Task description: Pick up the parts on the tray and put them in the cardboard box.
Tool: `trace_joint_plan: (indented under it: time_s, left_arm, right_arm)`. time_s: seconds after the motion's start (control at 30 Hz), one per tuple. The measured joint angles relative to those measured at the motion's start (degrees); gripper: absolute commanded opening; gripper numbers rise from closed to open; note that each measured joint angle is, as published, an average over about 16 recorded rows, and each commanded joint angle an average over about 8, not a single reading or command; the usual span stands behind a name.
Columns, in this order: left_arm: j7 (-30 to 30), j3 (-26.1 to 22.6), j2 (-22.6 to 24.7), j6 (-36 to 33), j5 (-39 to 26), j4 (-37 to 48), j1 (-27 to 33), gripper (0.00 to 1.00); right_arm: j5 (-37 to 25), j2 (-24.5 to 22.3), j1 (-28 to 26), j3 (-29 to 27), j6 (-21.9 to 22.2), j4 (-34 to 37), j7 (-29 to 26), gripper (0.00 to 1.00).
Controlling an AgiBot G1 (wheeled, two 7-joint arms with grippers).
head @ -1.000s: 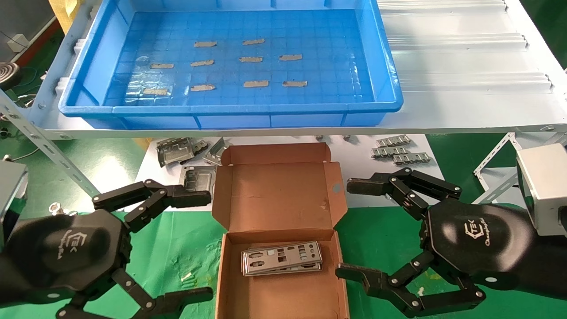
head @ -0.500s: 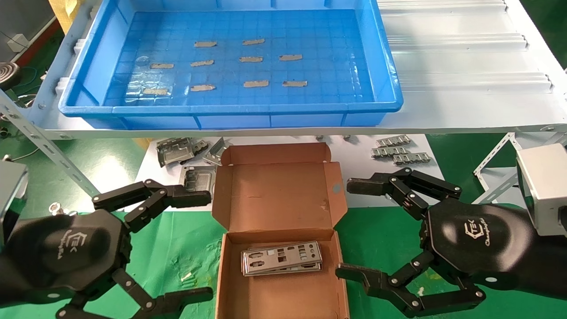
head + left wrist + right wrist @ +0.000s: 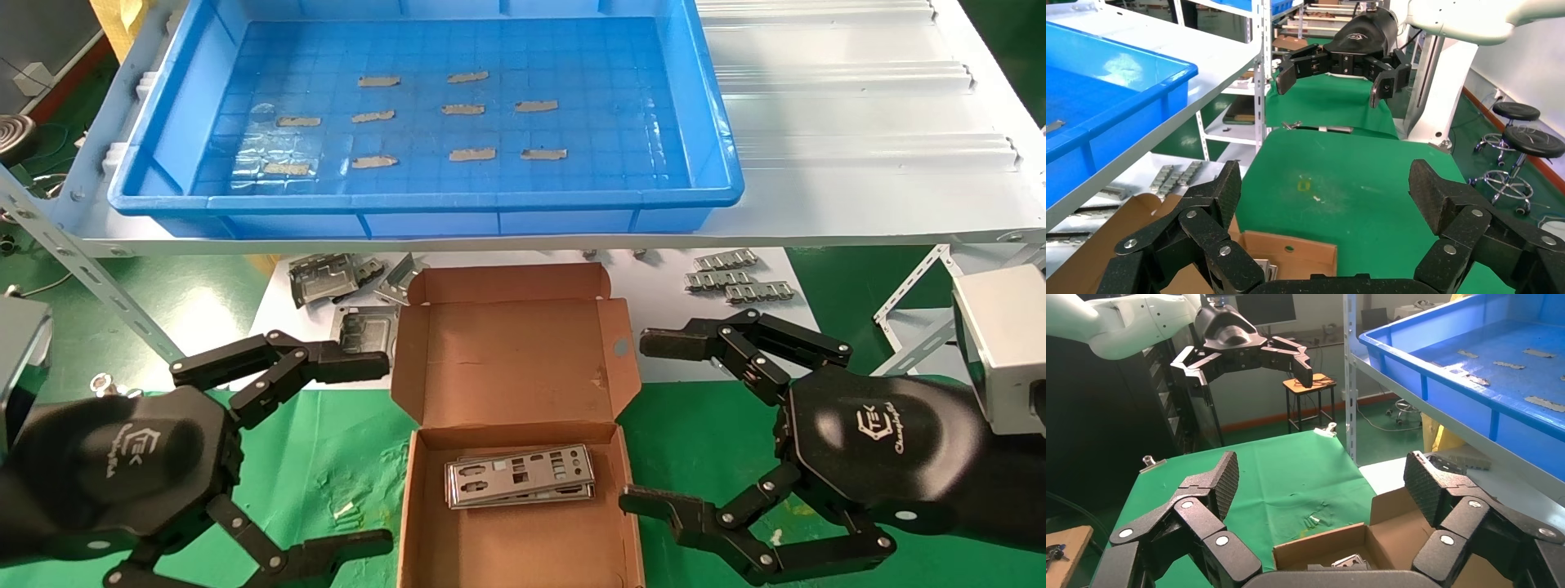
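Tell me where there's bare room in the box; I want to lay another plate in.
In the box, the plates lie against the lid-side wall; the floor nearer the robot is bare. The tray holds only tape strips. Beside the box it is crowded: the left gripper and right gripper flank it, both open.

Bright-blue tray (image 3: 719,175) showing a gridded floor with grey tape strips (image 3: 471,153); brown cardboard box (image 3: 507,359) holding silver parts (image 3: 519,475); black grippers over green mat (image 3: 343,457).
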State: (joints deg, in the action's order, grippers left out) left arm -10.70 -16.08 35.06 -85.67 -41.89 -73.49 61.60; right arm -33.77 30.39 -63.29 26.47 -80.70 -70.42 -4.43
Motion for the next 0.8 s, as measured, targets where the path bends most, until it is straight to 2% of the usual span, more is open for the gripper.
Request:
trace_joint_plan:
  time_s: [0.8]
  left_arm:
    - [0.0, 0.0, 0.0, 0.0, 0.0, 0.0, 0.0, 1.0]
  right_arm:
    - [0.0, 0.0, 0.0, 0.0, 0.0, 0.0, 0.0, 1.0]
